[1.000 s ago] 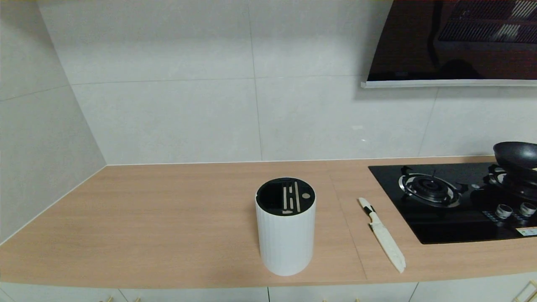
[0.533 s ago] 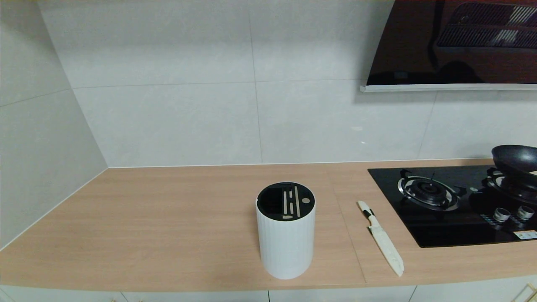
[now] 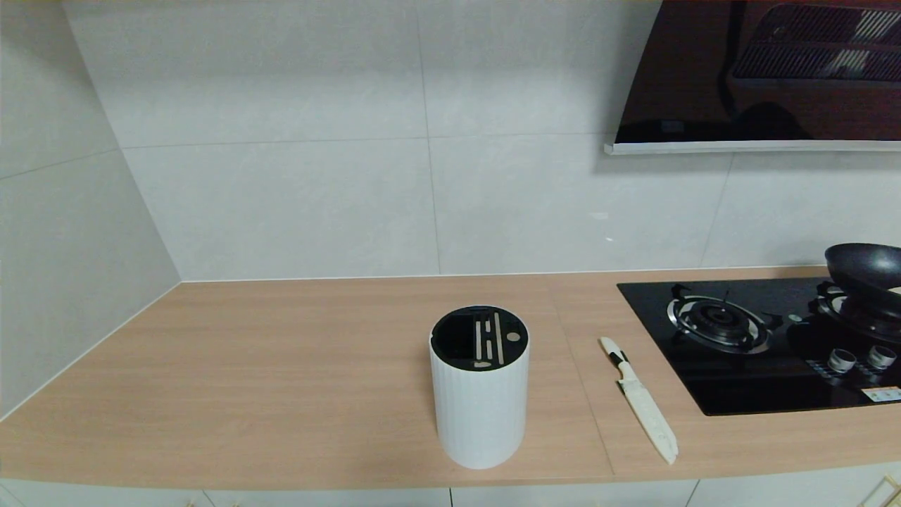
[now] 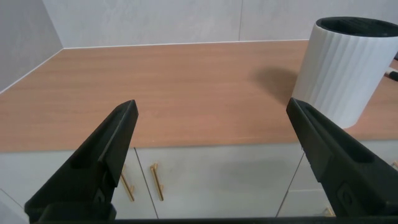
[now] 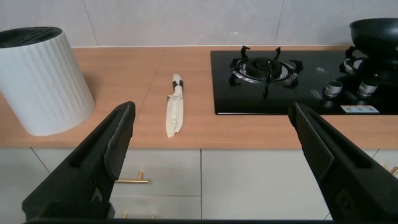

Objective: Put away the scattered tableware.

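A white ribbed knife holder (image 3: 480, 386) with a black slotted top stands near the front of the wooden counter (image 3: 281, 366). To its right lies a white knife (image 3: 639, 398) with a black band on its handle, blade pointing to the counter's front edge. My left gripper (image 4: 211, 155) is open, held in front of the counter below its edge, with the holder (image 4: 345, 68) ahead and off to one side. My right gripper (image 5: 208, 155) is open too, in front of the counter, with the knife (image 5: 175, 112) ahead between its fingers and the holder (image 5: 43, 78) beside.
A black gas hob (image 3: 760, 338) is set into the counter at the right, with a black pan (image 3: 866, 267) on its far burner. A range hood (image 3: 760, 70) hangs above. Cabinet doors with gold handles (image 4: 155, 183) lie under the counter. Tiled walls close the back and left.
The head view shifted slightly between one second ago and half a second ago, so the camera moved. The holder and knife lie where they were.
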